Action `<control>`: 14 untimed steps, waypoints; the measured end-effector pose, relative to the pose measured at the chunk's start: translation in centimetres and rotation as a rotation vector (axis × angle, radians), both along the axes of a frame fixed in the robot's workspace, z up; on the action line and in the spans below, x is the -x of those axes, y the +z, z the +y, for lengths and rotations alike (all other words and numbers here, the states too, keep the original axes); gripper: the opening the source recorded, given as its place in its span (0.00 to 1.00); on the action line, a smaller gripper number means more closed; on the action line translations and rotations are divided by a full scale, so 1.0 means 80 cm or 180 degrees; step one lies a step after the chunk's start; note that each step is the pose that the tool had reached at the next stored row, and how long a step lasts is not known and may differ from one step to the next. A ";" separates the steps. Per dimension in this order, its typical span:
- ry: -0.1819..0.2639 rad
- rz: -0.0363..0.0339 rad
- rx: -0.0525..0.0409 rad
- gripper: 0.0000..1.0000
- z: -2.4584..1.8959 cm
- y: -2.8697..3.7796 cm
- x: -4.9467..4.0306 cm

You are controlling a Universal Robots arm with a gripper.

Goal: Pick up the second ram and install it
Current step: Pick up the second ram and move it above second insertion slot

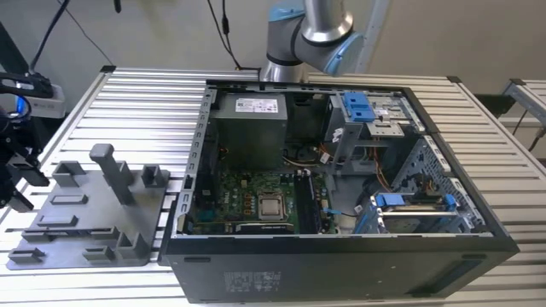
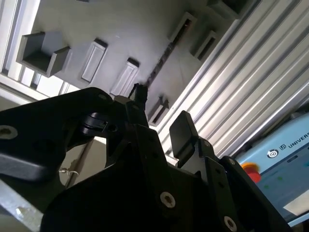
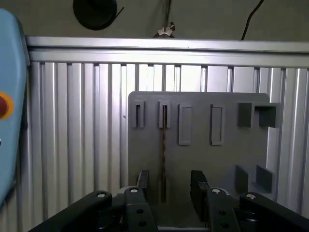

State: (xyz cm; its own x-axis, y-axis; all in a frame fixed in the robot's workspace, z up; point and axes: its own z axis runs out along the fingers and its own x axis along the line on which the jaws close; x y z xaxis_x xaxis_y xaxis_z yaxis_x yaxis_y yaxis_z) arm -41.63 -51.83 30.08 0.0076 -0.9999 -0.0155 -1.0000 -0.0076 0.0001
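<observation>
Misalignment of the open, empty black hand point(image 3: 169, 186) over the grey plastic tray point(image 3: 203, 164) could tip the thin dark second ram point(image 3: 163, 154) standing edge-on there.

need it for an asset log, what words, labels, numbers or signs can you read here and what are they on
Nothing reads clearly enough to quote.
power supply label: print too small to read.
computer case sticker: print too small to read.
drive cage sticker: too small to read.
pale blue pendant: a logo and a word, cut off at the picture's edge.
</observation>
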 end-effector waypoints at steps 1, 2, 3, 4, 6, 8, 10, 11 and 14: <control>0.0022 -0.0013 0.0000 0.48 0.0000 -0.0029 0.000; 0.0041 -0.0024 0.0000 0.48 0.0000 -0.0058 0.000; 0.0050 -0.0027 0.0000 0.48 0.0000 -0.0073 0.000; 0.0056 -0.0029 0.0000 0.48 0.0000 -0.0088 0.000; 0.0060 -0.0029 0.0000 0.48 0.0001 -0.0136 0.000; 0.0060 -0.0029 0.0000 0.48 0.0001 -0.0175 0.000; 0.0060 -0.0029 0.0000 0.48 0.0001 -0.0215 0.000; 0.0060 -0.0029 0.0000 0.48 0.0002 -0.0237 0.000; 0.0061 -0.0029 0.0000 0.48 0.0003 -0.0296 0.001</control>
State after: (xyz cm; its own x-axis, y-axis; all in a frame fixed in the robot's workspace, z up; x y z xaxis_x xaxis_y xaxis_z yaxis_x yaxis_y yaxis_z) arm -41.68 -51.80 27.71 0.0270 -0.9995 -0.0154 -0.9996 -0.0268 -0.0090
